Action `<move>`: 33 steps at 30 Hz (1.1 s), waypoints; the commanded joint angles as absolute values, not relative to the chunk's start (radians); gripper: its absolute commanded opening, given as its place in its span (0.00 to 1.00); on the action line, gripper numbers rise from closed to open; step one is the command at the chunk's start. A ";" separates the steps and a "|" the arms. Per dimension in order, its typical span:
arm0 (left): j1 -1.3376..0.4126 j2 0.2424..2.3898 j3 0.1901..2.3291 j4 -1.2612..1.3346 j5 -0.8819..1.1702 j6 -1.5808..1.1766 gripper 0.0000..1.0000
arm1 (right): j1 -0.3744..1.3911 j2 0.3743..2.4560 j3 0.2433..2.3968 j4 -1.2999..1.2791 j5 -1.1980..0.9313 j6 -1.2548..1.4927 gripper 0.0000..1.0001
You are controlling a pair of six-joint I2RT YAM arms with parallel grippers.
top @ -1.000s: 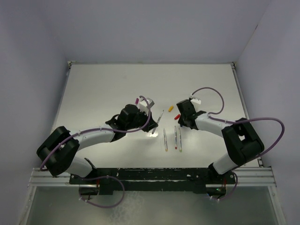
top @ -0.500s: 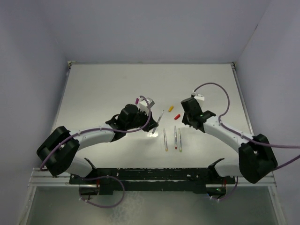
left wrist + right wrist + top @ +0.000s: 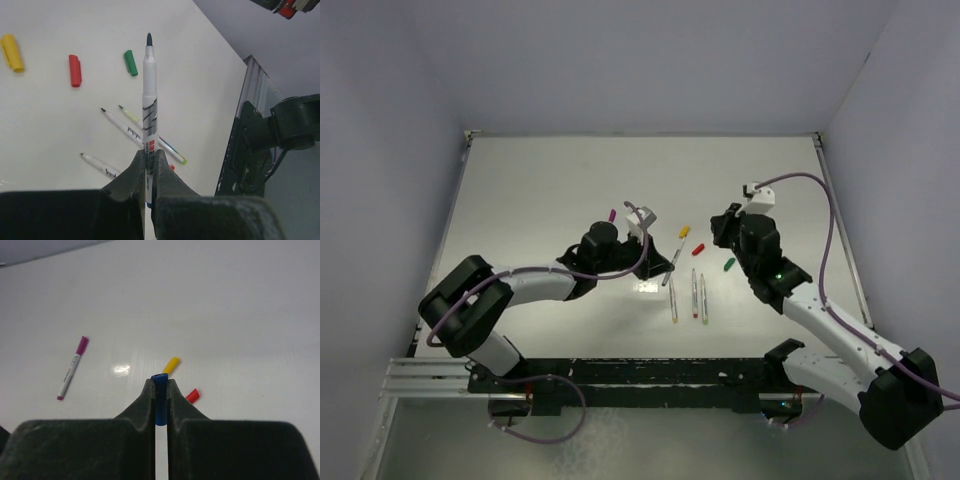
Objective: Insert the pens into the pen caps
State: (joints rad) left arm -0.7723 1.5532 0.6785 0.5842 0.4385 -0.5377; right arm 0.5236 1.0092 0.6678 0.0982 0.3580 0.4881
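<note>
My left gripper (image 3: 149, 153) (image 3: 670, 257) is shut on the back end of a silver-grey pen (image 3: 149, 95) (image 3: 668, 273), held above the table with its dark tip pointing away from the wrist. My right gripper (image 3: 160, 383) (image 3: 723, 224) is shut on a blue pen cap (image 3: 160, 390). A yellow cap (image 3: 683, 231) (image 3: 11, 52), a red cap (image 3: 698, 248) (image 3: 74, 70) and a green cap (image 3: 728, 264) (image 3: 130, 62) lie loose between the arms. Three uncapped pens (image 3: 694, 293) (image 3: 120, 126) lie side by side nearer the bases.
A pen with a purple cap on it (image 3: 612, 214) (image 3: 73, 367) lies behind the left wrist. The white table (image 3: 540, 190) has raised walls at the back and sides. The black base rail (image 3: 640, 375) runs along the near edge.
The right arm has swung out to the right and back with the blue cap, uncovering the green cap. My left gripper has shifted right with its pen.
</note>
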 commanded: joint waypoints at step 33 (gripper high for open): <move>-0.821 1.521 0.764 0.756 0.402 -0.623 0.00 | 0.528 0.949 0.365 1.047 0.097 0.526 0.00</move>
State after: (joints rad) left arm -0.8207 1.5299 0.7181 0.6907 0.4107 -0.6353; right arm 0.5236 0.9607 0.3717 0.9543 0.1085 0.4938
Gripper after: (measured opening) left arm 0.036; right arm 0.042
